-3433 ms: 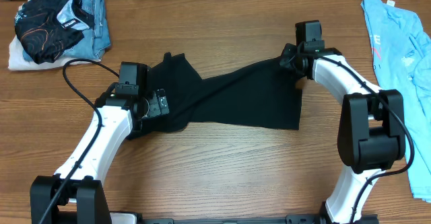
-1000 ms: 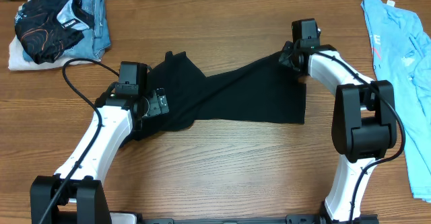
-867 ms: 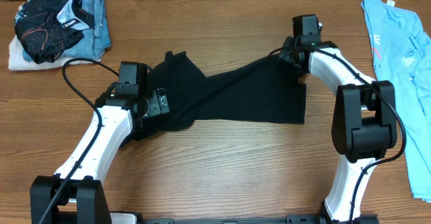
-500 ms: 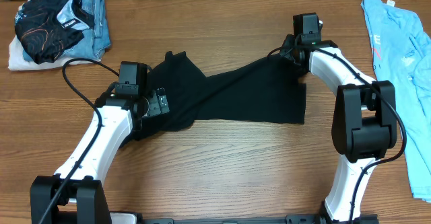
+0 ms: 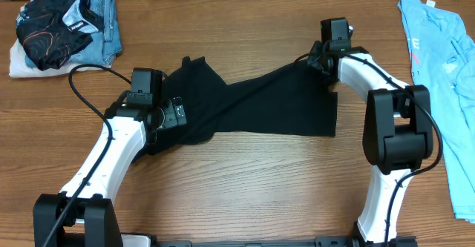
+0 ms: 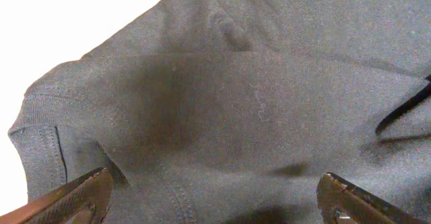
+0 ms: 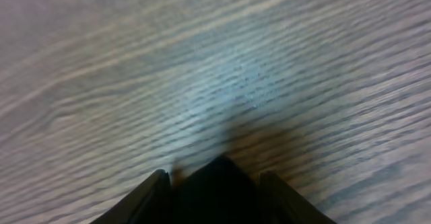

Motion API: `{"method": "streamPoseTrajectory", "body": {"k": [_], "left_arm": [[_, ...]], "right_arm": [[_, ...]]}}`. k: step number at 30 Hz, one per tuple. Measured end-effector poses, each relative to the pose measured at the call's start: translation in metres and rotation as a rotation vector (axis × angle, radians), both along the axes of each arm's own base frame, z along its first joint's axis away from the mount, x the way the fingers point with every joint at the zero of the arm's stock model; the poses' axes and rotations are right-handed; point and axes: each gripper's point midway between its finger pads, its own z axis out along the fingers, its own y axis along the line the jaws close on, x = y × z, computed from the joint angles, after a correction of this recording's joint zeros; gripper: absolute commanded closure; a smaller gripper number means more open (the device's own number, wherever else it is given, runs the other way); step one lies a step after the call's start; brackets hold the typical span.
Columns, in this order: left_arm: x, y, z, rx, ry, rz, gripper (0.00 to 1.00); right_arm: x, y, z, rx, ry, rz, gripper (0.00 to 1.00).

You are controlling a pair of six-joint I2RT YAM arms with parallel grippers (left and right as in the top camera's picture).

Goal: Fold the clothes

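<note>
A black T-shirt (image 5: 260,110) lies stretched in a band across the middle of the table. My left gripper (image 5: 174,113) hovers over its bunched left end. In the left wrist view that gripper (image 6: 212,178) is wide open, the fingers (image 6: 81,194) well apart above the dark cloth (image 6: 256,83) and a stitched hem. My right gripper (image 5: 315,61) is at the shirt's far right corner. Its jaws (image 7: 215,173) stand apart, with the black corner (image 7: 219,187) lying between them on the wood. A light blue printed T-shirt (image 5: 438,69) lies at the right edge.
A pile of other garments (image 5: 63,24), denim and a dark printed piece, sits at the back left corner. Bare wooden tabletop (image 5: 245,188) stretches in front of the black shirt. A black cable (image 5: 89,80) loops beside the left arm.
My right gripper has opened at the shirt's right corner and shifted slightly. The left arm has stayed put, and the shirt's right end has shifted slightly right and back.
</note>
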Motion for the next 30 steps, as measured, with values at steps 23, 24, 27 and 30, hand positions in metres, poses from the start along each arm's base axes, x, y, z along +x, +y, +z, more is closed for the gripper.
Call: {"method": "streamPoseTrajectory", "body": {"k": [23,24,27,30], "left_arm": [[0.002,0.0,0.001,-0.006,-0.01,0.013,0.21],[0.001,0.0,0.001,-0.006,-0.007,0.013,0.21],[-0.004,0.0,-0.001,-0.003,0.019,0.013,0.21],[-0.011,0.001,-0.002,0.001,0.053,0.013,0.22]], "right_arm": [[-0.022,-0.012,0.01,-0.034,0.075,-0.068,0.96],[-0.027,-0.013,0.017,-0.033,0.084,-0.081,0.96],[-0.043,-0.017,0.05,-0.019,0.088,-0.127,0.96],[-0.06,-0.019,0.088,0.004,0.073,-0.172,0.96]]}}
